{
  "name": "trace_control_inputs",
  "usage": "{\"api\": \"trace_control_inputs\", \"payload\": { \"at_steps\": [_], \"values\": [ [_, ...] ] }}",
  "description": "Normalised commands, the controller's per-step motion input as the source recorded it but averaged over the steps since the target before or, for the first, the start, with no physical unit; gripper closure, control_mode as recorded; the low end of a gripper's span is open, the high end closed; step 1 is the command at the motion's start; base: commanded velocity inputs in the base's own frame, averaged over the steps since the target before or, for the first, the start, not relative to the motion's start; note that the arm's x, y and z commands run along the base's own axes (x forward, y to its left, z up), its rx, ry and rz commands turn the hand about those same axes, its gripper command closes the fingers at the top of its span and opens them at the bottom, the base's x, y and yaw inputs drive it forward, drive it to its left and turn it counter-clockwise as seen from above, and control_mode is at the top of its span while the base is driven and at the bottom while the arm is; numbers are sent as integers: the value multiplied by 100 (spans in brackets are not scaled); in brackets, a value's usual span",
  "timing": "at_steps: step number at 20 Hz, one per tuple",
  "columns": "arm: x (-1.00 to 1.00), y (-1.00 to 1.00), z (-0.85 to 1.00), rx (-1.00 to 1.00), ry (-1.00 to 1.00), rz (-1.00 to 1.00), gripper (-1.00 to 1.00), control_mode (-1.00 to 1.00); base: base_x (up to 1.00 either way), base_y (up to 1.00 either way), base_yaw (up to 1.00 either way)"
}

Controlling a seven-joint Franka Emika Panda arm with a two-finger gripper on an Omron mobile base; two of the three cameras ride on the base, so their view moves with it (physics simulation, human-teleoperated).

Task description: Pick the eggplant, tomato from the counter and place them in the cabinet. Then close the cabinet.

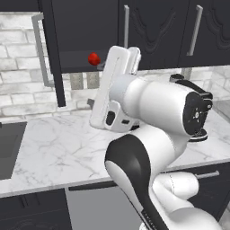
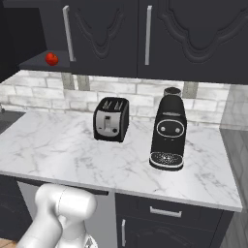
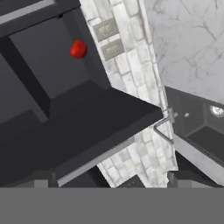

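While claw [image 3: 112, 180] gapes empty: tomato [image 2: 51, 59] on open cabinet [image 2: 43, 62] shelf above marble counter [image 2: 72, 155].

We see our arm [image 1: 148, 134] folded upward, forearm rising toward twelve o'clock; gripper [image 3: 109, 181] fingertips spread wide apart, holding nothing.

Glossy white arm [image 1: 152, 108], dark joints

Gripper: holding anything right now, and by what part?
Nothing held. The gripper is open with its fingertips bare; the tomato sits inside the open cabinet, apart from it.
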Motion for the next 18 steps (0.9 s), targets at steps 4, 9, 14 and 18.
{"api": "trace_control_inputs", "payload": {
  "at_steps": [4,9,14,18],
  "values": [
    [0,57,0,0,0,-6,-100,-100,0,0,0],
    [0,53,0,0,0,-7,-100,-100,0,0,0],
    [1,53,-10,-2,0,-7,-100,-100,0,0,0],
    [23,56,-12,-3,0,-12,-100,-100,0,0,0]
  ]
}}
